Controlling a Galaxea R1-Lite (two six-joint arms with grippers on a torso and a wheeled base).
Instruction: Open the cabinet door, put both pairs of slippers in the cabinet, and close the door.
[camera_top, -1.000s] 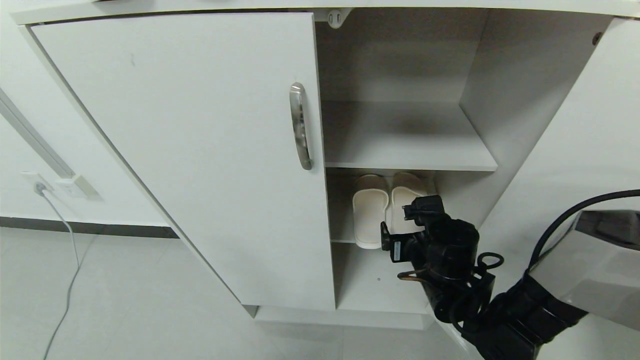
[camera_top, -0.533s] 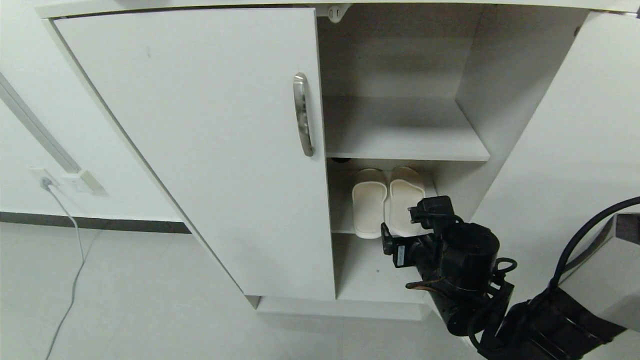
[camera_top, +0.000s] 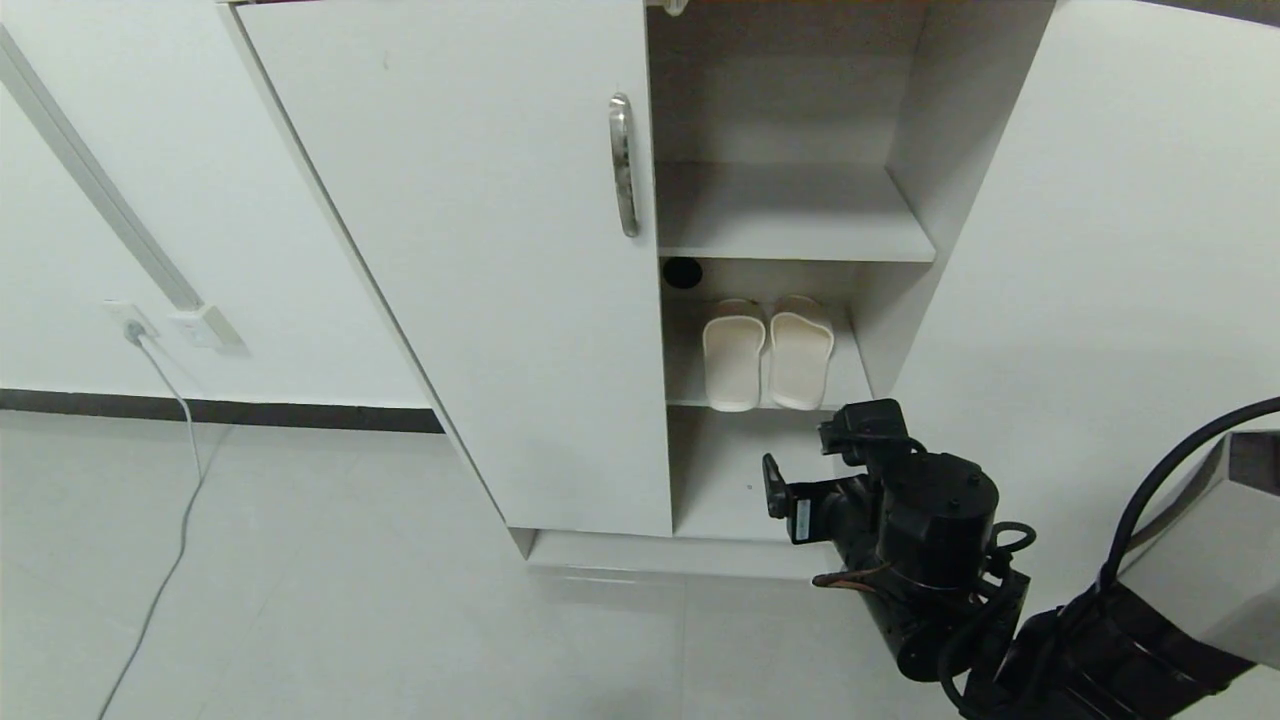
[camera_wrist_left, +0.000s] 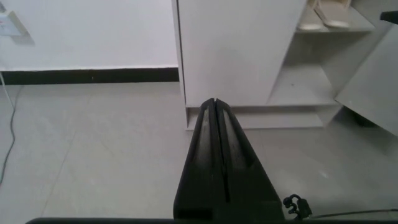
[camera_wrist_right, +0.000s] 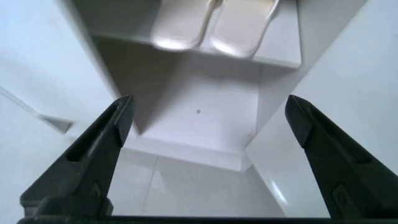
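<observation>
Cream foam slippers (camera_top: 765, 350): one pair, side by side on the middle shelf (camera_top: 685, 365), near ends at its front lip. The right door (camera_top: 1100, 250) is swung open and the left door (camera_top: 480, 250) is shut. The right gripper (camera_top: 815, 452) hangs empty before the bottom shelf (camera_top: 720, 480), fingers spread.

Left wrist view: the left gripper (camera_wrist_left: 214, 106) is over the floor (camera_wrist_left: 93, 155), fingers pressed together and holding nothing.

Right wrist view: the spread fingers (camera_wrist_right: 93, 155) frame the bottom shelf, with the slippers above it.

Risks, as I judge them:
- The arm sits close to the open door, so a careless swing could knock it.
- Shutting up now would shut the pair in.

Count:
- slippers: two, making one pair
- doors: two
- handle (camera_top: 623, 165): one
- shelves: three
</observation>
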